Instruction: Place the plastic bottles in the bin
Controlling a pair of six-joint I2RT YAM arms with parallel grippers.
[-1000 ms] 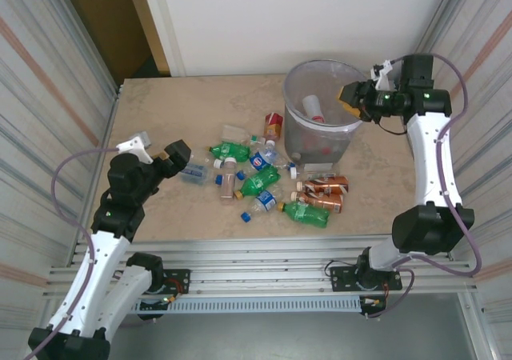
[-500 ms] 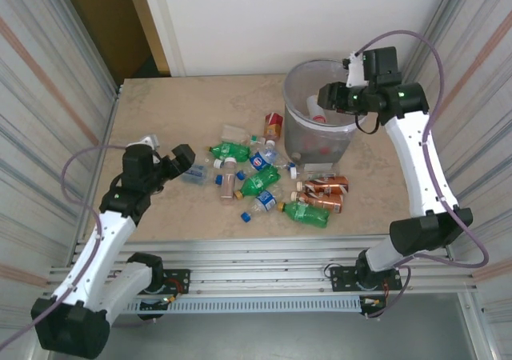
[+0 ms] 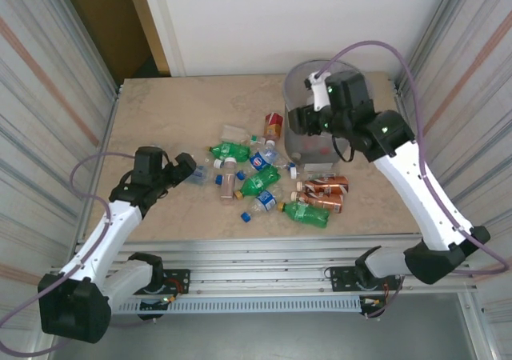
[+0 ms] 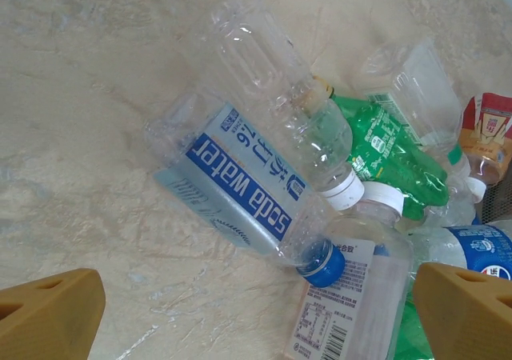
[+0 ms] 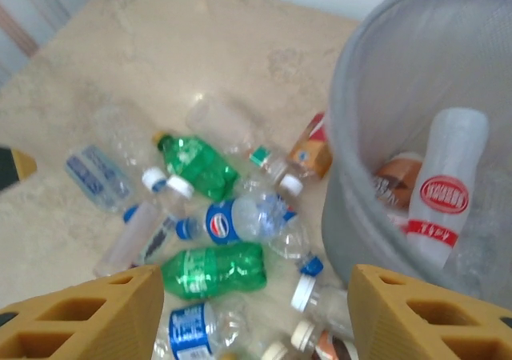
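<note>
Bottle [image 4: 240, 188] with blue label lies just beyond spread left fingers [image 4: 50, 310].

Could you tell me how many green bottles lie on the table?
3: left green bottle farthest left, middle green bottle between the others, near green bottle rightmost and nearest; more may be hidden.

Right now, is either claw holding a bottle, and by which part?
Nothing is held. The left gripper is open over the soda water bottle; the right gripper is open and empty beside the bin.
</note>
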